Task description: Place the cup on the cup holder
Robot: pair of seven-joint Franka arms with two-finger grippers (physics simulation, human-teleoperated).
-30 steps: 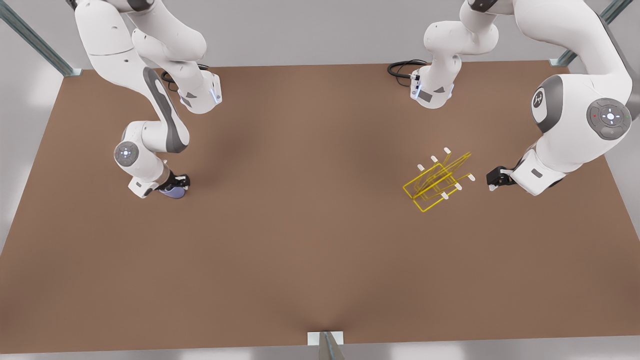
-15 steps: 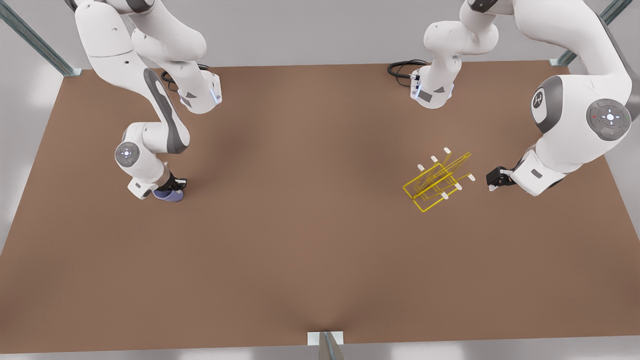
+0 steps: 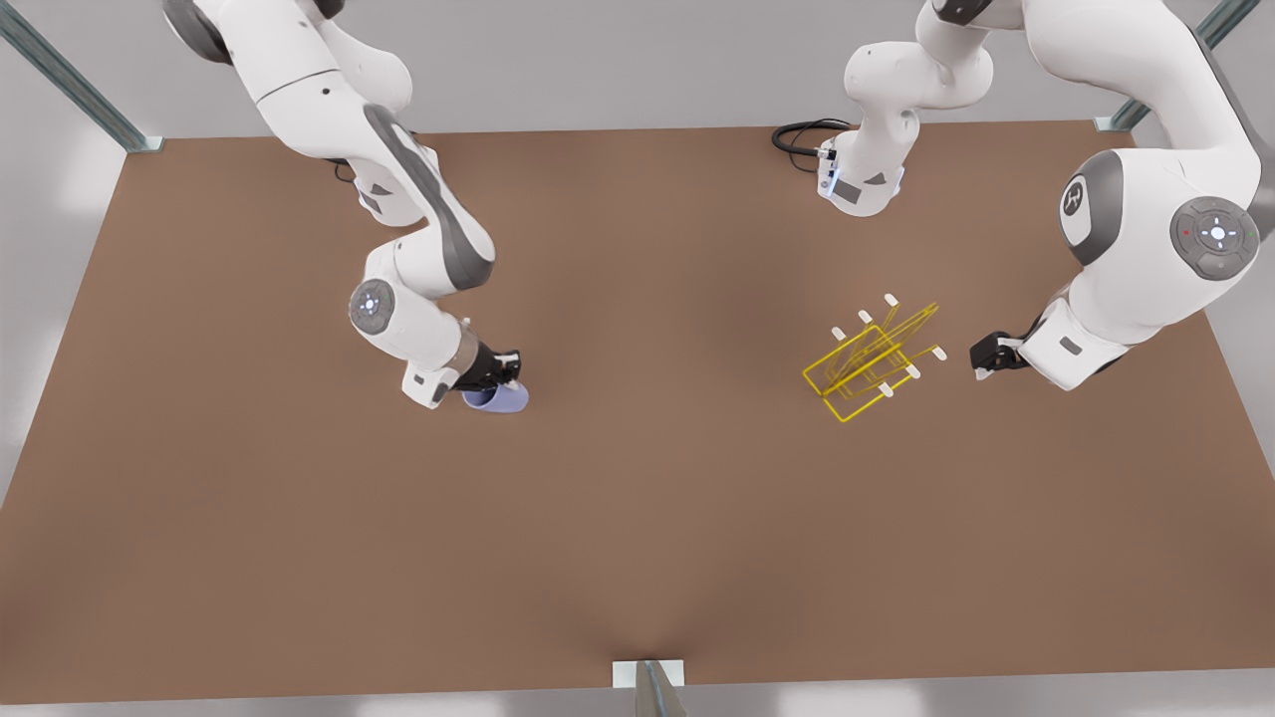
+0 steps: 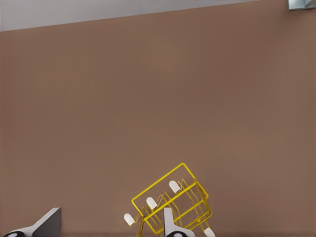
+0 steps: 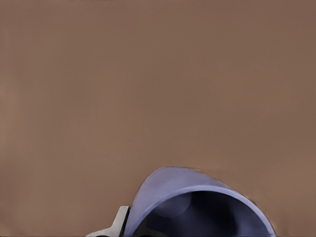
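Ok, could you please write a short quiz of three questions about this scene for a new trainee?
1. True or false: the small lavender-blue tapered cup already sits on the thin yellow wire cup holder.
2. Fill in: the left claw waits open beside the ____.
3. Which claw grips the cup? A) the right claw B) the left claw C) neither

Key: 1 false; 2 cup holder; 3 A.
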